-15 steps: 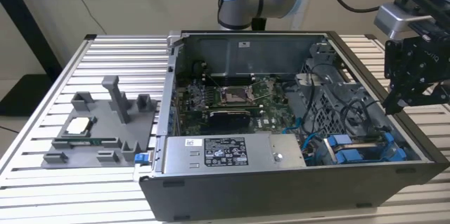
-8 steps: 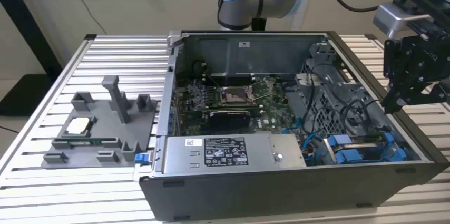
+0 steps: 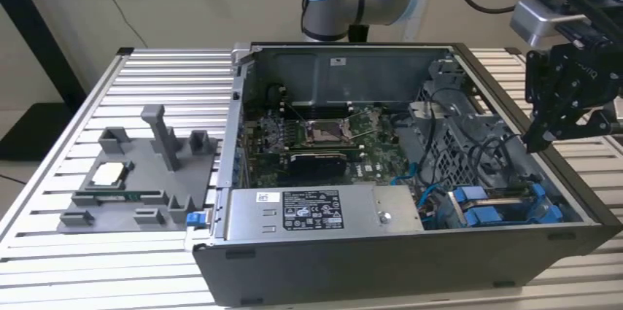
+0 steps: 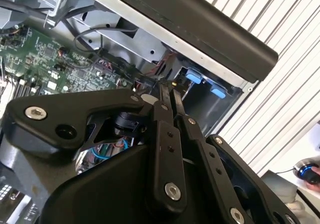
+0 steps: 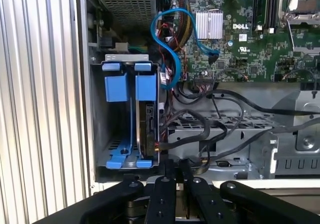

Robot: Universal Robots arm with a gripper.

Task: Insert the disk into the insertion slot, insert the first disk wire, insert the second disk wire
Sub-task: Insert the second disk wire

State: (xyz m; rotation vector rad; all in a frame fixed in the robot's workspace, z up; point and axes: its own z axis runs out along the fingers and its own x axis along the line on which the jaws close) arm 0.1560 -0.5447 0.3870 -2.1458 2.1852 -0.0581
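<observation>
On the bench [image 3: 98,273], the open case [image 3: 389,273] holds the disk [image 3: 486,206] in its bay at four o'clock in the exterior view, with the gripper [image 3: 538,142], closed on a black cable, at the disk's one o'clock, where the crowded black cables [image 5: 197,119] could snag it.

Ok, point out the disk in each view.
Exterior view: disk in the case's corner, exterior view's right, below the gripper.
First wrist view: disk by the case wall, beyond the gripper.
Second wrist view: blue carrier tabs beyond the gripper; which is the disk's, unclear.
Shared landmark: motherboard.
</observation>
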